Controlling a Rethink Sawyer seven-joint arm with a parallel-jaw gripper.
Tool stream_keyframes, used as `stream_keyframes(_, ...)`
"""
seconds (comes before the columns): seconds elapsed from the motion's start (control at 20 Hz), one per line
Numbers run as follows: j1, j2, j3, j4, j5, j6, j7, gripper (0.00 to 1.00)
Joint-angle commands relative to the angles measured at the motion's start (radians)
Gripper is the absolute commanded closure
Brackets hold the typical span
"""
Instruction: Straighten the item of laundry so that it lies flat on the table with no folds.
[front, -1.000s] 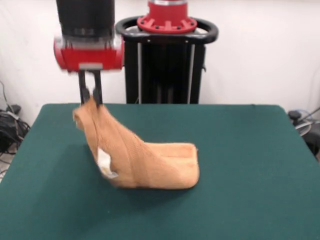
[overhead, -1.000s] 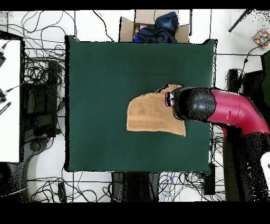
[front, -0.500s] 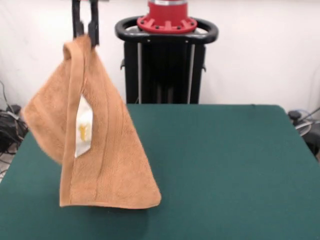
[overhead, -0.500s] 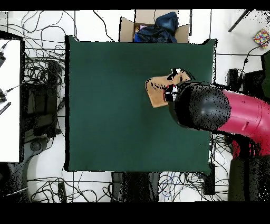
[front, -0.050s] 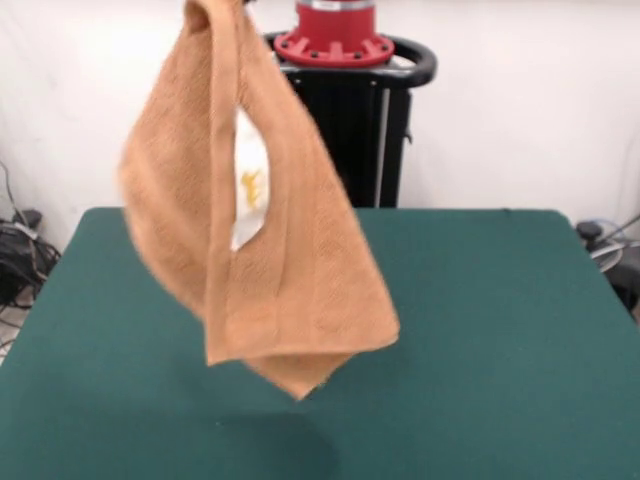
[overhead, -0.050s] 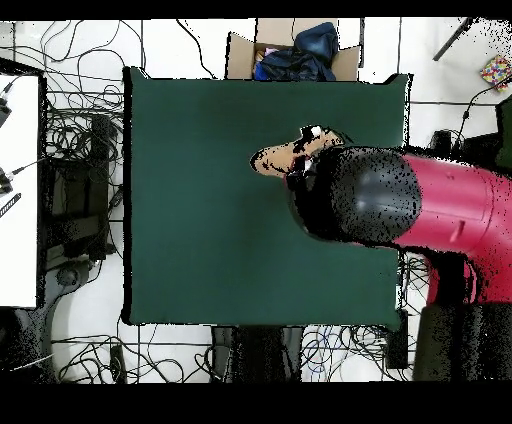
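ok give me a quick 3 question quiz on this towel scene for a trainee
1. True or false: the orange-tan towel lies flat on the green table.
2. Which part of the towel hangs lowest in the front view: A) a corner, B) the white tag, C) a straight hem?
3. Fill in: in the overhead view, the red and black ___ covers most of the towel.

Key: 1 false, it hangs in the air; 2 A; 3 arm.

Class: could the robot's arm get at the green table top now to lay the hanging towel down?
Probably yes: the red and black arm's orange-tan terry towel hangs free above the dark green felt table, nothing between them.
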Motion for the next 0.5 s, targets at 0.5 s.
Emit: stream_keyframes(0.5,0.196,0.242,0.111,-0.57,-0.107,0.494,-0.039,1.0)
